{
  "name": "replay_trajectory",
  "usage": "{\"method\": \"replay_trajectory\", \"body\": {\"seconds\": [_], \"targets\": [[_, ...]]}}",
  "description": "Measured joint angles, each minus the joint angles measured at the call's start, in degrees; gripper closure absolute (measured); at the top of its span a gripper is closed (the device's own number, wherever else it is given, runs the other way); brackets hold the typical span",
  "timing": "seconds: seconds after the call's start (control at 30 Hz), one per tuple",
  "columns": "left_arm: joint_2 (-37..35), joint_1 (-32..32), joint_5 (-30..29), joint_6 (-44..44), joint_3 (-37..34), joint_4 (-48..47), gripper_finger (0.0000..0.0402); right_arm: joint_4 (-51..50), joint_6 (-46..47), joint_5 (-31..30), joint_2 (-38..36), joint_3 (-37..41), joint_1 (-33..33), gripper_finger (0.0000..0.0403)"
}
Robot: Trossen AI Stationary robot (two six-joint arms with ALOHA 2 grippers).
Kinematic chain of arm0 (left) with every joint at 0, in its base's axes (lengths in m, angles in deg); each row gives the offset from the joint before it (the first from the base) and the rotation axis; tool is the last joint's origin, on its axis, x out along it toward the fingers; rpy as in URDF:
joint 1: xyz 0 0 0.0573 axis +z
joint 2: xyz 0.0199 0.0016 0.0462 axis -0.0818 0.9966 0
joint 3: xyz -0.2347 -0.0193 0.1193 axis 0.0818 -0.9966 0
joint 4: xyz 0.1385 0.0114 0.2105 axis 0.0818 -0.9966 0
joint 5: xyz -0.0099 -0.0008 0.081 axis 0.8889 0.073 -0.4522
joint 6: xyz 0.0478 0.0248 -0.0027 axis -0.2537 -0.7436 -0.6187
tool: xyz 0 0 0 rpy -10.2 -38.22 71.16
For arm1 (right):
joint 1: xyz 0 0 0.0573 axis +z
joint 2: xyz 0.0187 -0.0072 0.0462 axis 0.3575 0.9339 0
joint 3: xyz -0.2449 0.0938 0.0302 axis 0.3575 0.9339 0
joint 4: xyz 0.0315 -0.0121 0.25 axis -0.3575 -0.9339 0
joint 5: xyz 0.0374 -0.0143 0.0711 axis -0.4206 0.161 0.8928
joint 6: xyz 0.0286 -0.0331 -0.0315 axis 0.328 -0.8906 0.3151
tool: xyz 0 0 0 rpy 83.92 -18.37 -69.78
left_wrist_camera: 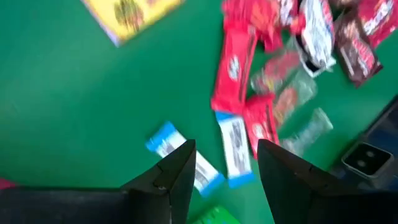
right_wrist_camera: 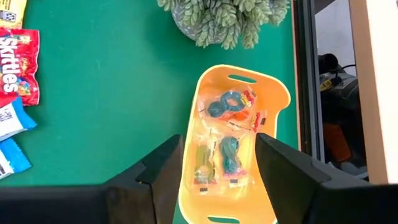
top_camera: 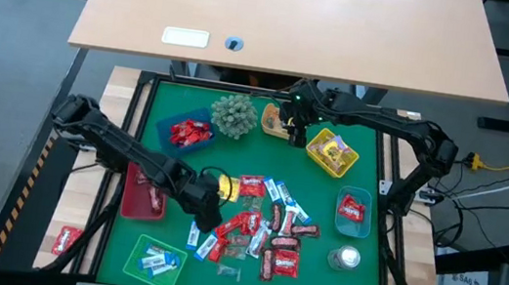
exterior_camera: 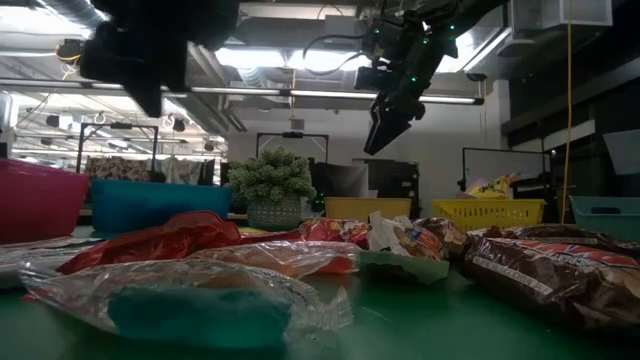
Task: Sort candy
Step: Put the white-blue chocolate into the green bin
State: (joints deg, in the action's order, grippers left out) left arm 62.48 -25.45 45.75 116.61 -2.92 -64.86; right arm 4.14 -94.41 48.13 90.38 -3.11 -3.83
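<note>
The candy lies in a loose pile (top_camera: 258, 227) of red, brown and blue-white packets on the green mat. My left gripper (top_camera: 208, 217) hangs open above the pile's left edge. In the left wrist view its fingers (left_wrist_camera: 225, 155) stand over a blue-white packet (left_wrist_camera: 235, 149) without touching it. My right gripper (top_camera: 287, 117) is open above the orange tray (top_camera: 272, 125) at the far side. In the right wrist view it (right_wrist_camera: 219, 149) looks down on that tray (right_wrist_camera: 273, 87), which holds clear-wrapped sweets (right_wrist_camera: 227, 106). In the low view the right gripper (exterior_camera: 388, 120) is high off the table.
Trays ring the pile: blue with red packets (top_camera: 164, 116), yellow (top_camera: 313, 150), small blue (top_camera: 341, 198), red (top_camera: 133, 207), green with blue-white packets (top_camera: 132, 262). A spiky plant ball (top_camera: 233, 115) stands beside the orange tray. A silvery round thing (top_camera: 348, 258) sits near right.
</note>
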Motion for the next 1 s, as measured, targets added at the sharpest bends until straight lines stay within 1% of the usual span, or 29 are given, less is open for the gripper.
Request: {"method": "replay_trajectory", "body": {"seconds": [0.23, 0.5, 0.63, 0.73, 0.83, 1.0], "targets": [[1.27, -4.25, 0.88, 9.14, 0.00, -0.48, 0.0243, 0.01, 0.00, 0.01, 0.00, 0.00, 0.00, 0.0203], [5.49, -7.35, 1.68, 17.55, 0.00, 0.07, 0.0243, 0.02, 0.00, 0.68, 0.00, 0.00, 0.00, 0.0203], [7.82, -7.68, 2.06, 21.87, -0.01, 0.12, 0.0244, 0.00, 0.01, 1.56, 0.00, 0.00, 0.00, 0.0203], [9.19, -7.75, 3.55, 24.70, -0.02, 0.18, 0.0245, 0.03, 0.02, 1.56, 0.00, 0.00, 0.00, 0.0203], [10.71, -7.75, 4.66, 25.67, -0.02, 0.31, 0.0245, 0.03, 0.02, 1.56, 0.00, 0.00, 0.00, 0.0203], [13.18, -7.80, 4.89, 27.96, -0.01, 0.59, 0.0245, 0.04, 0.00, 1.56, 0.00, 0.00, 0.00, 0.0203]]}}
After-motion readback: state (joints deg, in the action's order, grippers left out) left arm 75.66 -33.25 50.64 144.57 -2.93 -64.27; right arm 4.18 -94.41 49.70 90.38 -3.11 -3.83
